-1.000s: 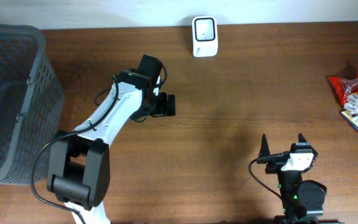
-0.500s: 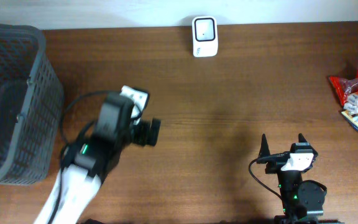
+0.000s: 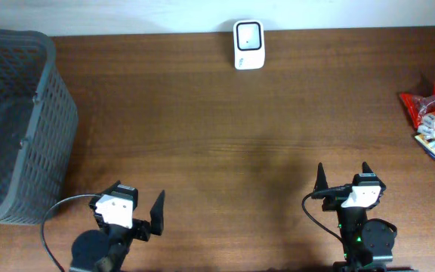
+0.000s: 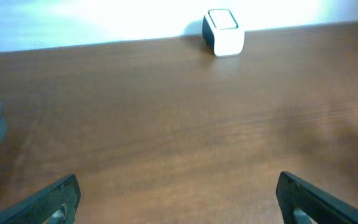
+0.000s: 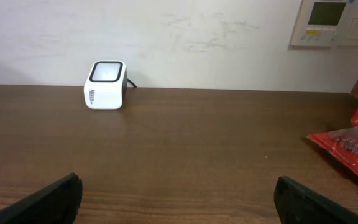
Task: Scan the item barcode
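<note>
Biggest first: wooden tabletop point(image 3: 217, 128), with a dark mesh basket point(image 3: 60, 113) filling the left end. Then the item, presumably 1 of the red snack packets point(image 3: 433, 113) heaped at the far right edge. Partly cut off in the overhead view, so can't count them, and no barcode side visible either. Small white scanner point(image 3: 248, 34) parked at the back edge by the wall, well apart from the packets. Bigger than the scanner: the 2 arms' business ends, left tool point(image 4: 179, 202) and right tool point(image 3: 343, 180), both down at the near edge, jaws spread wide, holding nothing.

Worries from here?
- Grabbing 2 packets at once out of that overlapping heap.
- Pinching slick, crinkly wrapper too lightly and dropping it on the way across to the scanner.
- Presenting the wrong face, or covering the barcode with a finger, so no read.
- Reaching with the left tool instead of the right: long haul across the whole tabletop for no gain.
</note>
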Controlling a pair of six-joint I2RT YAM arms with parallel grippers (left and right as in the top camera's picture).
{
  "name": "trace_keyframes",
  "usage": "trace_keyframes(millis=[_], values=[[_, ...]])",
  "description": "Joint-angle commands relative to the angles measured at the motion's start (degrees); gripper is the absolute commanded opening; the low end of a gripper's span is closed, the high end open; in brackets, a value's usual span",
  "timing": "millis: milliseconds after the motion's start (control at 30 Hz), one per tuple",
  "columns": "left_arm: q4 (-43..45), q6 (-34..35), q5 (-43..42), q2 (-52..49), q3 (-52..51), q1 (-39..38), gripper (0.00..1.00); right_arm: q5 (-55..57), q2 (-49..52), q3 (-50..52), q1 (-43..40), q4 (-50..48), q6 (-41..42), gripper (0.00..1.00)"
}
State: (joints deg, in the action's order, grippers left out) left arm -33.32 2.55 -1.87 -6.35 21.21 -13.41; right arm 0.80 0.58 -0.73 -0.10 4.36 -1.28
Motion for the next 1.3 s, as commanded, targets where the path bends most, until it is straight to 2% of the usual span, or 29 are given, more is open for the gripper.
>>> trace_keyframes(millis=[0, 100, 333, 667, 900, 1067, 1267], values=[[4.8, -1.1, -5.0, 3.0, -5.0, 5.0, 0.99, -0.1, -0.4, 0.4, 0.5, 0.3, 0.5, 0.98], [16.3, -1.1, -7.0, 4.5, -11.9, 9.9, 0.99, -0.1, -0.4, 0.4, 0.5, 0.3, 0.5, 0.98], [31.0, -1.1, -6.9, 5.9, -20.8, 11.5, 0.99, -0.1, -0.4, 0.4, 0.5, 0.3, 0.5, 0.98], [29.5, -1.1, -5.8, 6.1, -20.7, 18.5, 0.99, -0.1, -0.4, 0.4, 0.5, 0.3, 0.5, 0.98], [29.3, -2.3, -5.0, 6.1, -20.7, 18.3, 0.99, -0.1, -0.4, 0.4, 0.5, 0.3, 0.5, 0.98], [28.6, -2.7, 2.0, 6.1, -20.7, 14.0, 0.99, -0.1, -0.4, 0.4, 0.5, 0.3, 0.5, 0.98], [28.6, -6.3, 1.9, 6.1, -20.7, 12.3, 0.99, -0.1, -0.4, 0.4, 0.5, 0.3, 0.5, 0.98]])
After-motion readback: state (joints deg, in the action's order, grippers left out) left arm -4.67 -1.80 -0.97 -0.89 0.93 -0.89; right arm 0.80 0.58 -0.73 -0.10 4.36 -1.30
